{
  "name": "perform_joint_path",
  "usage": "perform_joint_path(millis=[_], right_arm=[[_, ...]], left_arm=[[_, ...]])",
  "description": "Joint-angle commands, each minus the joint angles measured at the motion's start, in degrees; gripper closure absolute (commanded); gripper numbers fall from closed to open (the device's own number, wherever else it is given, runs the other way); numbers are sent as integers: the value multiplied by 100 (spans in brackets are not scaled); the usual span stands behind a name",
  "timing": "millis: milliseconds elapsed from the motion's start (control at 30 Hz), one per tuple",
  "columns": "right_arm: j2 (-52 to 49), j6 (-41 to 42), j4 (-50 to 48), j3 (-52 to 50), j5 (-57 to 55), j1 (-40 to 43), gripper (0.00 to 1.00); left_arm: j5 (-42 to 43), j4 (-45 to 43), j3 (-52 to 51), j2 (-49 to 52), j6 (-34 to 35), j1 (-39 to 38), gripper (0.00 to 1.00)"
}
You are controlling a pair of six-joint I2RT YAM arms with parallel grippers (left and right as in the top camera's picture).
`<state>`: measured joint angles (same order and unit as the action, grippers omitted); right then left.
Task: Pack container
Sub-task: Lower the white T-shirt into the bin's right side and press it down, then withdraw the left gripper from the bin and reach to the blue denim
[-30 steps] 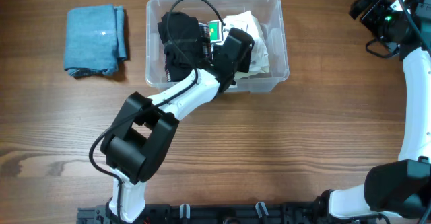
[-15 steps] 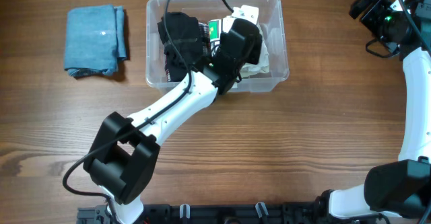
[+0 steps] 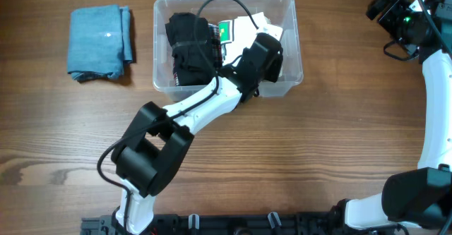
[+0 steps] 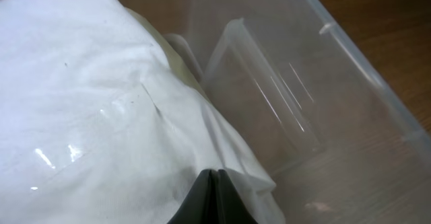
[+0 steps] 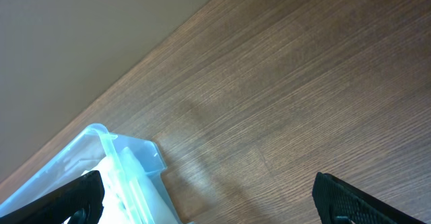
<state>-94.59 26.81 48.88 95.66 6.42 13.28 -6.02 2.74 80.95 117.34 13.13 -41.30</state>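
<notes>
Inside the container [image 3: 158, 51], which is set on the wooden table [image 3: 318, 150], the left pincer [image 4: 212, 187] is lowered toward the tub's right end. Its jaws are pressed together, and the white garment [image 4: 87, 96] is seen just below their empty tips, with creases in the cloth running up to the dark fingers. Just beyond the tips and to one side of them, the clear wall and a moulded rib of the container are seen in the wrist view, close by but apart from the fingers. On the far side of the white garment from this pincer, a black garment [image 3: 189, 51] is packed against the tub's other end, and a small green tag [image 3: 225, 30] is seen between the two garments. Well outside the tub, past the black garment, a folded blue cloth [image 3: 99, 41] is laid flat on the table.

The right pincer [image 5: 212, 204] is held high and well apart from the container, with its fingers [image 5: 74, 194] spread wide and nothing gripped between them. Only a corner of the tub is caught at the edge of its wrist view.
</notes>
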Motion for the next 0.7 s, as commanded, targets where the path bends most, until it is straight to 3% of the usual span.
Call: perform_joint_path(millis=[0,300,400,467,667], right_arm=[[20,33,4,28,55,-24,0],[17,33,2,28,55,-24,0],[17,35,2,28,55,-24,0],[20,35,2,28,55,-24,0],[20,35,2,28,55,-24,0]], left_arm=[[260,50,50,111,-94,-17,96],[-1742,1014,50,-1810,-116,-7,94],[-2026,1856,50,-2675,-114,-4,68],[-2072,2437,50,-3152,-114,7,60],[-2063,3899,50,-4232,-68,420,17]])
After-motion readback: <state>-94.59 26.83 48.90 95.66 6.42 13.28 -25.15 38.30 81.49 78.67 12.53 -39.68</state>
